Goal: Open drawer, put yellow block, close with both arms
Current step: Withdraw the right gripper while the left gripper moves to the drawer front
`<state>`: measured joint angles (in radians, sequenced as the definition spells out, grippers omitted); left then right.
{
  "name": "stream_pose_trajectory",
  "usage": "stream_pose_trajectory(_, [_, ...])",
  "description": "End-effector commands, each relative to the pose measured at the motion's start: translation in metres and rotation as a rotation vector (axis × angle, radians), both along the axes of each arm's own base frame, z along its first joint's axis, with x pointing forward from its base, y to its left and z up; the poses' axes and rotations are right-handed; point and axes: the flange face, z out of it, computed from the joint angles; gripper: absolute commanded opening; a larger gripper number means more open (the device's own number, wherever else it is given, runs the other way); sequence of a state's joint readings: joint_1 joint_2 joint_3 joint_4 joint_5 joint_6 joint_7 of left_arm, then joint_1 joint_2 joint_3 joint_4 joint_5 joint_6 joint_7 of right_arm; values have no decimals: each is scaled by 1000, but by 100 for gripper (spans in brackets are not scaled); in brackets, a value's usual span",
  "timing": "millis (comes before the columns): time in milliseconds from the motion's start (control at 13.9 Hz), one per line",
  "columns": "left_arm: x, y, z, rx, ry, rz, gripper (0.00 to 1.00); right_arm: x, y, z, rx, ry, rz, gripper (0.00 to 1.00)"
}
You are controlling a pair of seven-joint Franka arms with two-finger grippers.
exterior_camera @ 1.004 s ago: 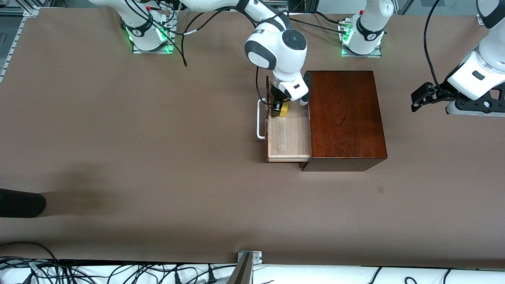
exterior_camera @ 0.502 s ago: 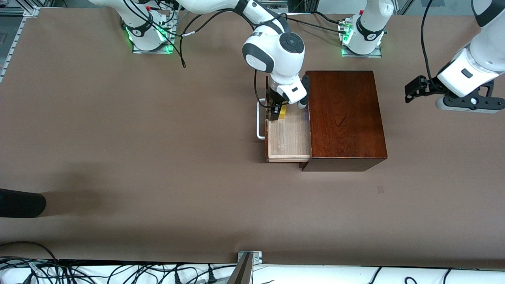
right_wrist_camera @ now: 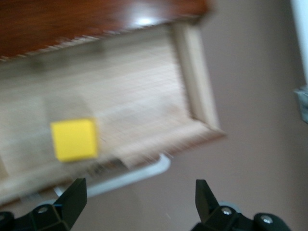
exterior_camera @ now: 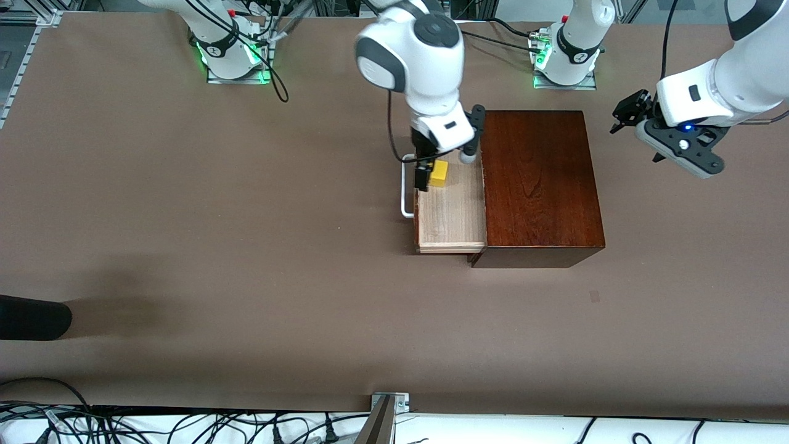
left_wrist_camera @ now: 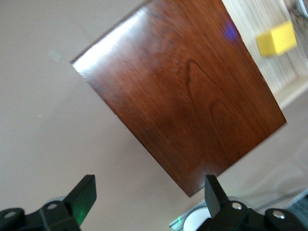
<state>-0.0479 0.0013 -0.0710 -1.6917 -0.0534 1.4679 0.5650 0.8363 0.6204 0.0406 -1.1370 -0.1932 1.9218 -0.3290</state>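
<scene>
The drawer (exterior_camera: 453,213) of the dark reddish-brown box (exterior_camera: 542,185) is pulled out toward the right arm's end, white bar handle (exterior_camera: 405,191) leading. The yellow block (exterior_camera: 439,174) lies loose on the pale drawer floor, near the middle of its length, toward the handle side. My right gripper (exterior_camera: 424,171) hangs open and empty just above the drawer's front edge beside the block. The right wrist view shows the block (right_wrist_camera: 74,139), the drawer (right_wrist_camera: 125,91), the handle (right_wrist_camera: 130,175) and the gripper (right_wrist_camera: 138,195). My left gripper (exterior_camera: 625,111) is open in the air off the box's other end. The left wrist view shows the gripper (left_wrist_camera: 147,190), the box (left_wrist_camera: 187,91) and the block (left_wrist_camera: 275,39).
The two arm bases (exterior_camera: 231,52) (exterior_camera: 564,61) stand at the table's back edge with green lights. A dark rounded object (exterior_camera: 31,317) pokes in at the table's edge at the right arm's end. Cables (exterior_camera: 185,425) run along the near edge.
My right gripper let go of the yellow block and rose; the block now lies free in the drawer. My left arm swung closer to the box and turned its gripper.
</scene>
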Motion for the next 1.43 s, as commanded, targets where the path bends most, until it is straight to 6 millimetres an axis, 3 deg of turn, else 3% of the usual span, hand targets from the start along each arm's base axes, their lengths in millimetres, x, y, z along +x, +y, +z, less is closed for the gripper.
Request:
stream_pose_trajectory(0, [0,-29,0,-46,96,-141,100,45,-78,69,44,-35,-123,100])
stream_pose_trajectory(143, [-16,-92,-6,-103,211,-244,100,75,-136,104,77,-54,-222,100])
stream_pose_trajectory(215, [-25,-133,-16,-142,277,-316,100,90,-178,120,93,-23,-300,100])
stream_pose_trajectory(287, [-30,-166,-29,-171,328,-372,100,97,-205,122,108,23,-357,100])
stream_pose_trajectory(430, [-32,-215,-41,-200,329,-468,100,113,-281,134,155,60,-476,100])
stream_pose_trajectory(646, [-31,-301,-73,-260,226,-614,100,109,-376,148,192,180,-677,100])
stream_pose_trajectory(789, [-29,-353,-103,-263,78,-699,100,90,-414,154,178,222,-802,100])
stream_pose_trajectory(1004, [-31,-416,-170,-302,-48,-822,100,51,-463,156,181,236,-883,100])
stream_pose_trajectory(1219, [-39,-452,-227,-251,-117,-932,100,44,-489,148,173,245,-1017,100])
stream_pose_trajectory(1363, [-42,-463,-250,-178,-173,-1010,100,45,-498,142,143,238,-1047,100])
